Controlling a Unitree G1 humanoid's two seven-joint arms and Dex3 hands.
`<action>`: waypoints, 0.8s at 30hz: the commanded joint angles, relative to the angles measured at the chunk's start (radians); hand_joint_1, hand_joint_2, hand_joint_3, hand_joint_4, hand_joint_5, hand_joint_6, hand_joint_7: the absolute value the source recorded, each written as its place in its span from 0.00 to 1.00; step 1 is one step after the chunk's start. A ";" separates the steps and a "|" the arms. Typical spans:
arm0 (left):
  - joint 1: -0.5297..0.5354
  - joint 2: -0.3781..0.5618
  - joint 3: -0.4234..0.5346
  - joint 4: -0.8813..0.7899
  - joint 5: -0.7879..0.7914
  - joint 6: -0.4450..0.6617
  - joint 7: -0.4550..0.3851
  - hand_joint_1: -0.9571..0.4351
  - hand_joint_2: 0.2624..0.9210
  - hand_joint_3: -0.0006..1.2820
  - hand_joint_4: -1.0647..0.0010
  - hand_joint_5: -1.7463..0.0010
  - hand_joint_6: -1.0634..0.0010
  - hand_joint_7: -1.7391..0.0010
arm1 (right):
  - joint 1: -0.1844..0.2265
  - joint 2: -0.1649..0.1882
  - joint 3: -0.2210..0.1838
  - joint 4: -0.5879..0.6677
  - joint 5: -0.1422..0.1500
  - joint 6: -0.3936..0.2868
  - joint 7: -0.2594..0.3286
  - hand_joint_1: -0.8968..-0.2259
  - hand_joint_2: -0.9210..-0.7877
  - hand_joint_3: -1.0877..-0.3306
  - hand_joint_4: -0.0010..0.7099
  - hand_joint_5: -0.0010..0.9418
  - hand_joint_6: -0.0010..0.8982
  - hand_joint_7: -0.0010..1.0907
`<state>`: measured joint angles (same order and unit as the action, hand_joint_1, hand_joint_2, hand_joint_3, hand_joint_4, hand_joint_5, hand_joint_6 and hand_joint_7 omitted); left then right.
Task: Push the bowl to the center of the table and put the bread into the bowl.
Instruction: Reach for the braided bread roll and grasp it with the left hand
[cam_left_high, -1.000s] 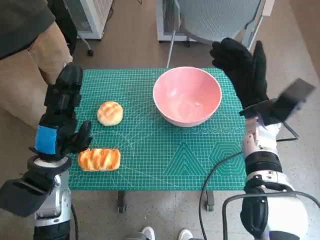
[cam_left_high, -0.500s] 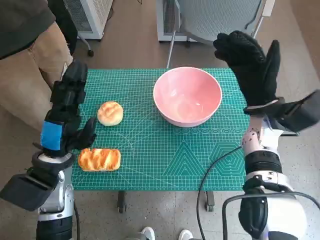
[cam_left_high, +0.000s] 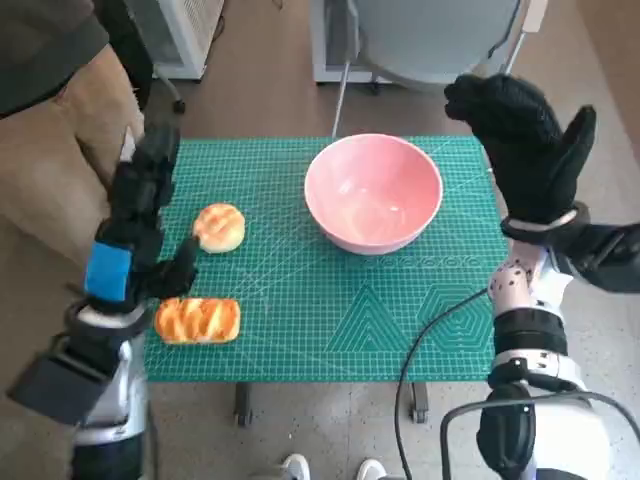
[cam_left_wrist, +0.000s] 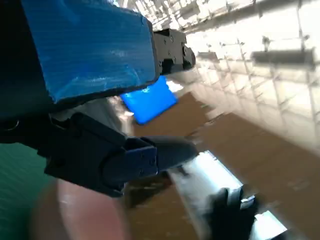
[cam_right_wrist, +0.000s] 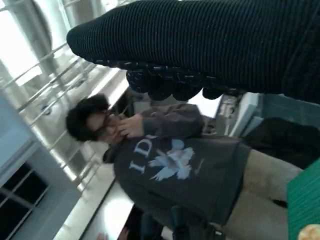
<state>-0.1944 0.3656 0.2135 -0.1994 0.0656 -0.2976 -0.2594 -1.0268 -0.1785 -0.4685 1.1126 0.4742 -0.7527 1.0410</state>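
Now right hand (cam_left_high: 525, 145) raised beside bowl (cam_left_high: 373, 190), fingers spread, holding nothing. Left hand (cam_left_high: 135, 225) spread, empty, near both breads (cam_left_high: 219, 227).

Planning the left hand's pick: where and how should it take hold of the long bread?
Probably across its short width, at the middle, coming from above. The long bread lies flat near the mat's front left corner, long axis along the table edge, with free mat on both long sides. The left hand hovers close by.
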 joint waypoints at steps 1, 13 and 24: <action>0.156 0.179 0.047 -0.357 0.283 0.374 -0.162 0.22 0.93 0.14 0.93 0.98 0.98 0.82 | 0.045 0.006 0.001 -0.014 0.020 -0.018 0.041 0.28 0.00 0.51 0.19 0.00 0.21 0.01; 0.263 0.238 -0.068 -0.559 0.633 0.708 -0.381 0.35 0.67 0.00 0.92 1.00 0.75 0.98 | 0.055 -0.009 0.006 -0.008 0.012 -0.006 0.033 0.27 0.00 0.51 0.19 0.00 0.21 0.01; 0.204 0.226 -0.232 -0.505 0.915 0.843 -0.511 0.36 0.66 0.00 0.90 1.00 0.74 1.00 | 0.055 0.000 0.020 -0.012 0.011 0.028 0.013 0.28 0.00 0.52 0.21 0.01 0.23 0.02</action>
<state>0.0404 0.5943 0.0123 -0.7189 0.9325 0.5236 -0.7401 -0.9953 -0.1834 -0.4563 1.0990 0.4860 -0.7409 1.0588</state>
